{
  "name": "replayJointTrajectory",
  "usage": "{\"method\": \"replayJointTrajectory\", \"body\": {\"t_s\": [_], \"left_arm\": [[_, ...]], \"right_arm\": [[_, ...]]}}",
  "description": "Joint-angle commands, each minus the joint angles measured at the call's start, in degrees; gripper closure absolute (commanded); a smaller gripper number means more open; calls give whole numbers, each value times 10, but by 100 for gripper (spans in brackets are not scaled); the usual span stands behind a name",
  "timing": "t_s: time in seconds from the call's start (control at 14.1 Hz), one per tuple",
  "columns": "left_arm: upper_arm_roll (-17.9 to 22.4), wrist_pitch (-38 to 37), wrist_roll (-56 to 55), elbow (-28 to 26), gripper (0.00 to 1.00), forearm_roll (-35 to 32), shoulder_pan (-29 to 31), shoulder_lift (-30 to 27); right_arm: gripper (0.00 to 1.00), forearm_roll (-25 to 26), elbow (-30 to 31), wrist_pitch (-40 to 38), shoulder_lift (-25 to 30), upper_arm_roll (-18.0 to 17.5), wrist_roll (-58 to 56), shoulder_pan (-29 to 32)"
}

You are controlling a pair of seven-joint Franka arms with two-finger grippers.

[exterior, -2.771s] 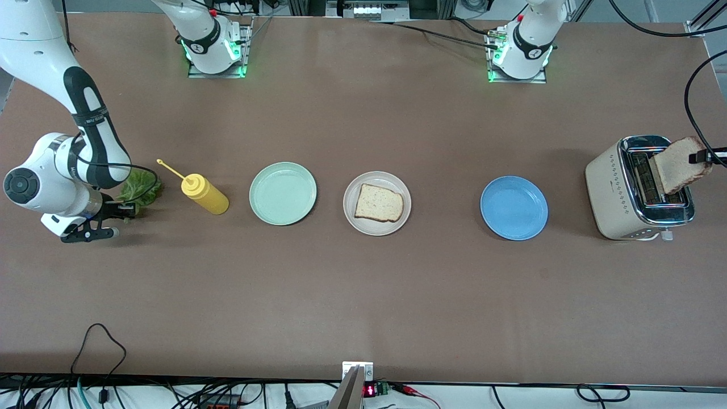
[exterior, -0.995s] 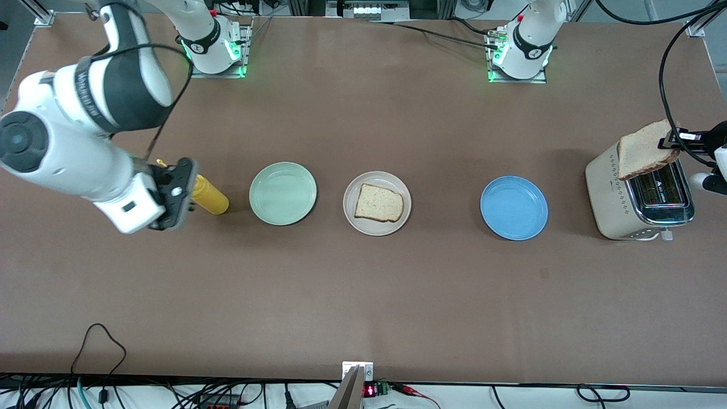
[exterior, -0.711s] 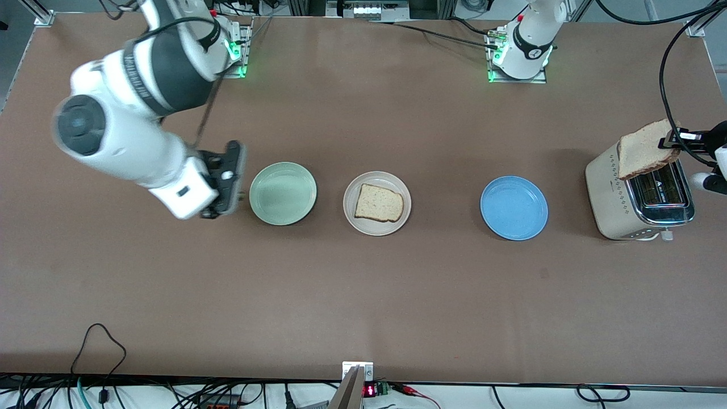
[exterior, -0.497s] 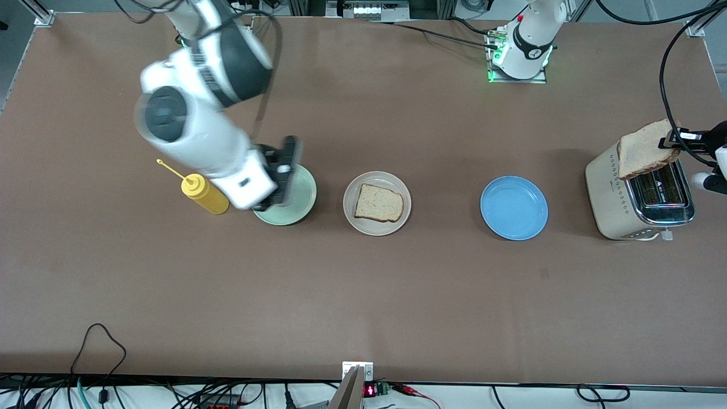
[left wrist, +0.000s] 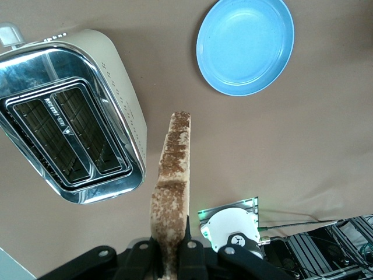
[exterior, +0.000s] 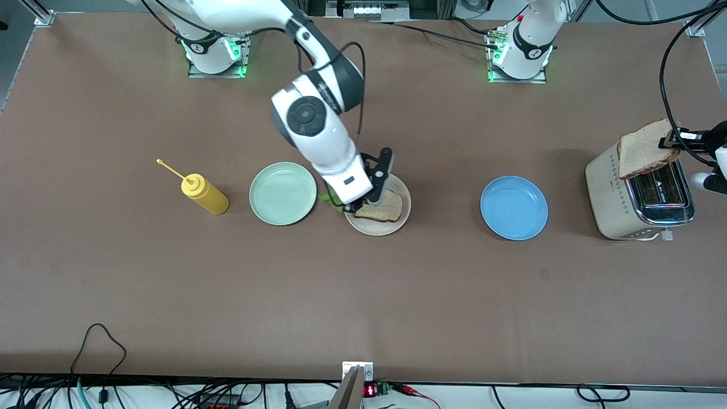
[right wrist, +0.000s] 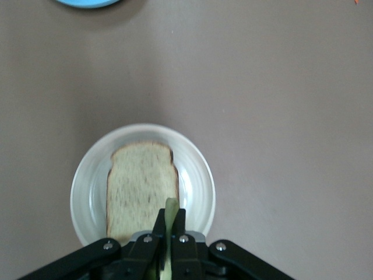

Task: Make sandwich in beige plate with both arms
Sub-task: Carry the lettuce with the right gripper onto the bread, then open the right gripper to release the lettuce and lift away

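Surface: brown table [exterior: 363,295], robot bases along its top edge in the front view.
Beige plate [exterior: 376,228]: mid-table, between the mint-green plate [exterior: 283,193] and the blue plate [exterior: 514,208]. One bread slice [right wrist: 141,192] lies flat in it.
Lettuce leaf [right wrist: 169,233]: pinched edge-on in the right gripper [right wrist: 169,233], jaws closed tight on it; a green frill shows under the wrist at the plate's rim.
Right gripper position: over the beige plate, above the slice's edge toward the right arm's end.
Second slice [left wrist: 170,198]: held upright in the left gripper [left wrist: 170,256], jaws closed on its upper edge, over the toaster [exterior: 639,190].
Left arm: waiting there.
Mustard bottle [exterior: 203,193]: lying near the right arm's end, apart from the plates.
Step, as judged: lettuce about to go on the slice.
Risk: leaf hangs toward the rim; released here it may drape off the bread or onto the table.
Risk: thin leaf may cling to a finger on release.
Risk: the top slice, gripped by one edge, could tilt or land askew.
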State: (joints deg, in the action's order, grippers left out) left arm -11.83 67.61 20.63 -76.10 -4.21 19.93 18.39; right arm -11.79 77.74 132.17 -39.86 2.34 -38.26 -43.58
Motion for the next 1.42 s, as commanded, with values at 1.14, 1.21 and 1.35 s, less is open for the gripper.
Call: {"method": "replayJointTrajectory", "body": {"t_s": [1.14,1.21,1.35], "left_arm": [[-4,-11,0,8,99,-8,-7,-2],[-4,-11,0,8,99,-8,-8,-2],[-5,-11,-1,6,99,-15,-8,-2]], "right_arm": [[0,-8,-30,-112,45,70,107,-22],[0,-7,-30,-137,64,75,122,-9],[0,-7,-30,-182,90,90,151,11]]}}
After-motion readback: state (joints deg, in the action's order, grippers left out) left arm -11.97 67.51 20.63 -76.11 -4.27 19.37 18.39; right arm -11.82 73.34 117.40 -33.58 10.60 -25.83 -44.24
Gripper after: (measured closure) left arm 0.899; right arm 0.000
